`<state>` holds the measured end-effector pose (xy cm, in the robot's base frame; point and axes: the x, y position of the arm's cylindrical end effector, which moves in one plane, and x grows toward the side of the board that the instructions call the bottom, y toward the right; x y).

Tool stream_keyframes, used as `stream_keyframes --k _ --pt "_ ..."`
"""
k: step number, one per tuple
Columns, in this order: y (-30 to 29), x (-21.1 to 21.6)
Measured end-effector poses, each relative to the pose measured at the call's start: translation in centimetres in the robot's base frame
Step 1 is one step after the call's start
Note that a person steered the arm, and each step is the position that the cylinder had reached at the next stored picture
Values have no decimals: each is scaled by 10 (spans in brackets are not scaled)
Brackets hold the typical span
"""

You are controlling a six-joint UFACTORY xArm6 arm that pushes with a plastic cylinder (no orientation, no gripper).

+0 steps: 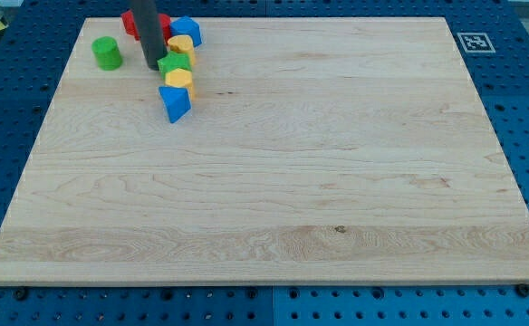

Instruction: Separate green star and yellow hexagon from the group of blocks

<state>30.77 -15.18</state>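
Note:
The green star (175, 63) lies near the view's top left, in a tight column of blocks. The yellow hexagon (180, 80) touches it just below. Above the star is another yellow block (182, 45), then a blue block (188, 30). A blue triangular block (174, 103) sits right below the hexagon. A red block (134, 23) is partly hidden behind the rod. My tip (150, 68) rests on the board just left of the green star, close to it or touching it.
A green cylinder (107, 52) stands alone left of the rod. The wooden board (292, 181) has its top edge just above the blocks. A square marker tag (473, 42) lies off the board at the top right.

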Motion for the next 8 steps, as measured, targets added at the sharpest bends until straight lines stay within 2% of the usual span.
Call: stream_keyframes --k 1,3,4,6,8 --pt "30 13" --pt "113 69" --pt "136 87" --pt "87 127" --pt "79 139"
